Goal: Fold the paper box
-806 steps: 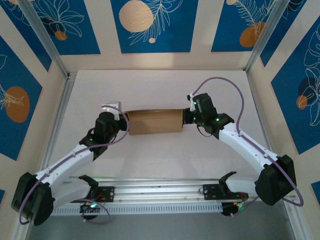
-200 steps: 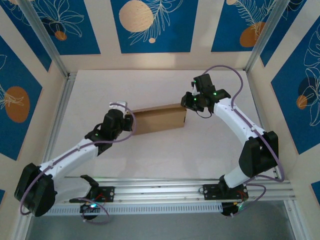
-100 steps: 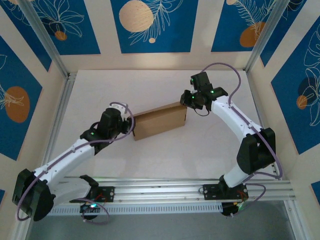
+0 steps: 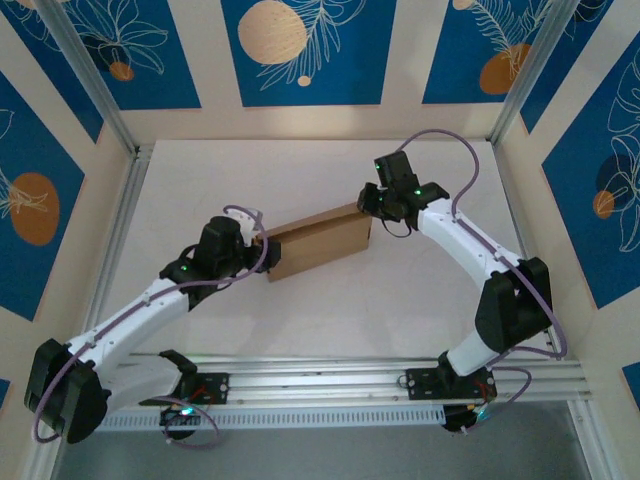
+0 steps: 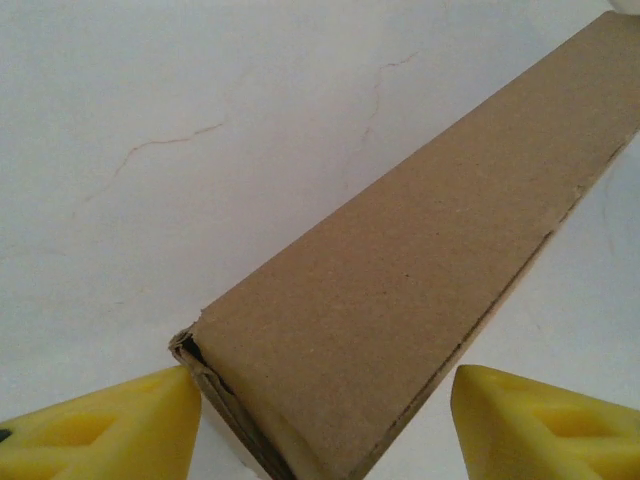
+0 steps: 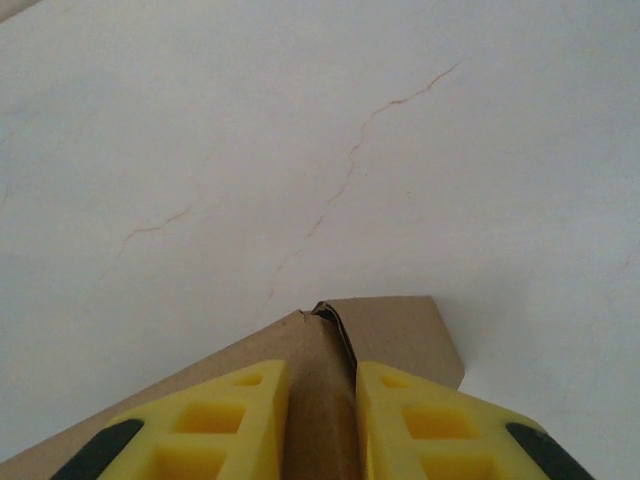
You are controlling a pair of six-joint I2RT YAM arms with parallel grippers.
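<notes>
Step in hand, as I judge it: closing up the ends of the paper box [image 4: 318, 245], which already forms a long shallow shell.

Position: the box lies on the table [image 4: 300, 170] well beyond the near rail [image 4: 320, 385], roughly centred on the rail's length, with its right end farther from the rail than its left.

My left gripper [image 5: 325, 395] sits at the end nearer the rail, jaws wide. One finger is just beside the box corner and the other is apart from the box.

My right gripper [image 6: 322, 375] sits at the far end, jaws narrow, pinching a cardboard wall.

Next move, probably: close the left jaws squarely on the end while the right grip steadies the box.

Condition: plain brown board. The layers gape slightly at the left corner. A flap projects past the right corner.
</notes>
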